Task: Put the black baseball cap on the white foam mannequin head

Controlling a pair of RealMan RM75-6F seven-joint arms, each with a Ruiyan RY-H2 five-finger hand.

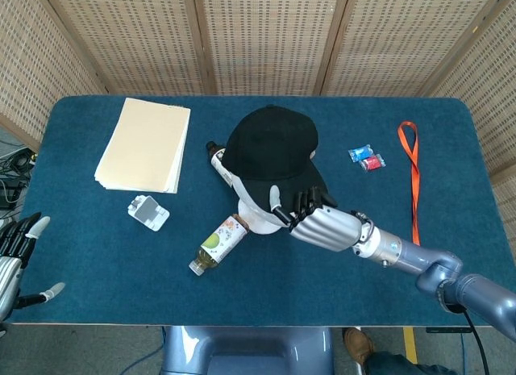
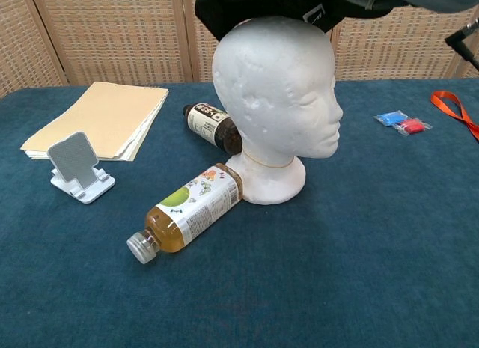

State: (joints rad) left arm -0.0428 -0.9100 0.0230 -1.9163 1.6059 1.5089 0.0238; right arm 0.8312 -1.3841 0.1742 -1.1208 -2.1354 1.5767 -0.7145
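Note:
The white foam mannequin head (image 2: 281, 101) stands upright at the table's middle, facing right in the chest view. From above only its base (image 1: 256, 218) shows under the cap. The black baseball cap (image 1: 270, 145) is held just above the head, and its lower edge (image 2: 254, 5) shows at the top of the chest view. My right hand (image 1: 318, 222) reaches in from the lower right and its fingers (image 1: 294, 202) grip the cap's brim. My left hand (image 1: 16, 258) hangs at the table's near left corner, fingers spread, holding nothing.
A green-label tea bottle (image 1: 219, 243) lies against the head's base. A dark bottle (image 2: 212, 126) lies behind the head. A white phone stand (image 1: 148, 211) and a tan folder stack (image 1: 143, 145) sit to the left. Blue and red packets (image 1: 367, 157) and an orange lanyard (image 1: 415, 177) lie to the right.

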